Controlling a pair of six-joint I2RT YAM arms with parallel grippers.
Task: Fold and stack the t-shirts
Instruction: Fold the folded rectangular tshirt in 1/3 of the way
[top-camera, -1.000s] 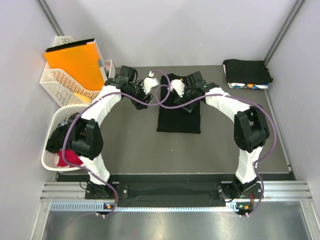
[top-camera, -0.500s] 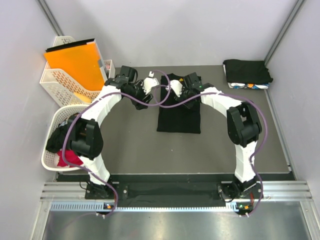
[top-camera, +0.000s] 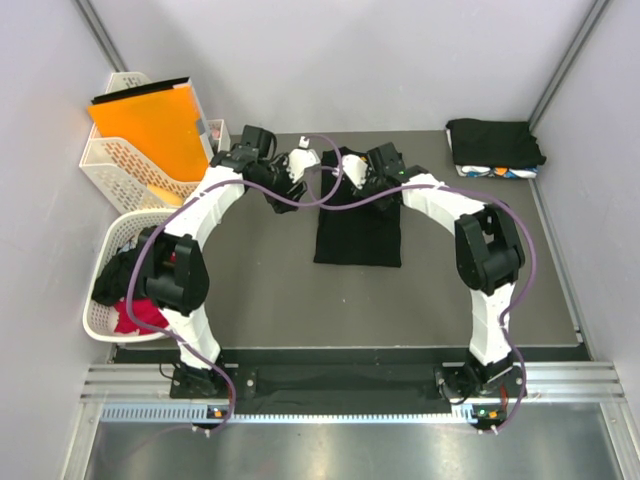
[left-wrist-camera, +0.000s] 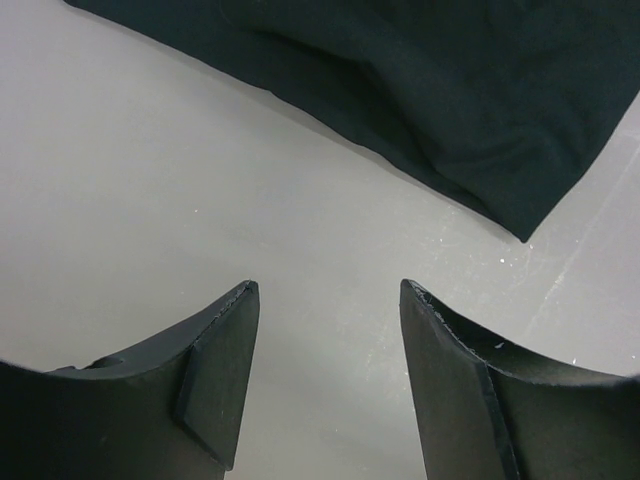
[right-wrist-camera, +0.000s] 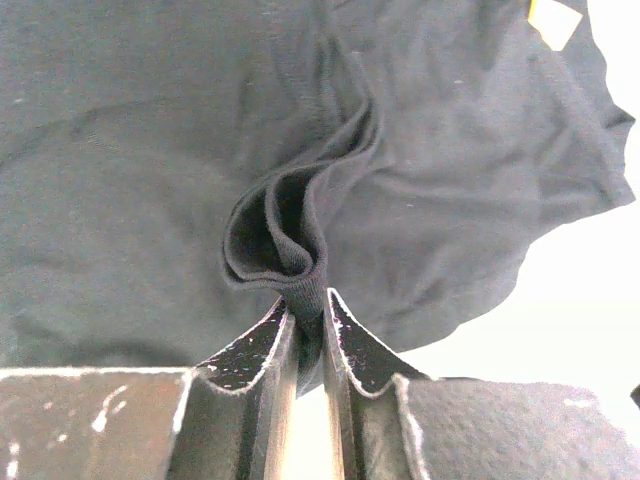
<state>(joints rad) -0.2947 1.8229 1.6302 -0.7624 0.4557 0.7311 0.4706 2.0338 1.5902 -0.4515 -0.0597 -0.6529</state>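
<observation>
Since a second ago your left gripper (top-camera: 304, 160) has shifted slightly beside the folded black cloth t-shirt (top-camera: 358, 228) lying mid-table, and only the wrist views show you it gaping over grey tabletop (left-wrist-camera: 150, 200) while the right gripper (right-wrist-camera: 305, 308) pinches a ruck of shirt.

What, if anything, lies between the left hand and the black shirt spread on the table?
Nothing visible does. In the left wrist view, only bare grey table separates the open left hand from the edge of the black shirt. The right hand is pinching a fold of the same shirt.
</observation>
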